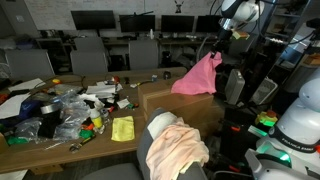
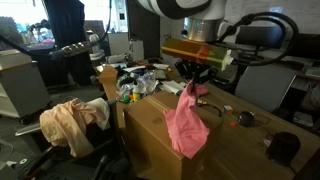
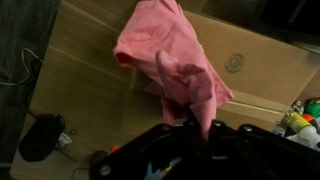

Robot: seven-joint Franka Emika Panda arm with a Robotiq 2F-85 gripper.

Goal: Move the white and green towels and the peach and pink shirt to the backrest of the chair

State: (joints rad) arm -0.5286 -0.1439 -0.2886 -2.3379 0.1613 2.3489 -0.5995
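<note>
in an exterior view our gripper (image 1: 214, 50) clenched the pink shirt (image 1: 197, 77) above the box (image 1: 160, 98), high enough to clear it. in an exterior view the peach shirt (image 2: 68, 122) draped the chair (image 2: 97, 115). in the wrist view the pink shirt (image 3: 170, 55) hung from the clamped jaws.

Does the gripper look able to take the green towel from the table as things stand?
Probably not yet: the gripper is shut on the pink shirt, hanging over the cardboard box. The green towel itself lies uncovered at the table edge.

Cluttered wooden table (image 1: 60, 147), large cardboard box (image 2: 150, 140), dark monitors (image 1: 93, 19) on back desks
</note>
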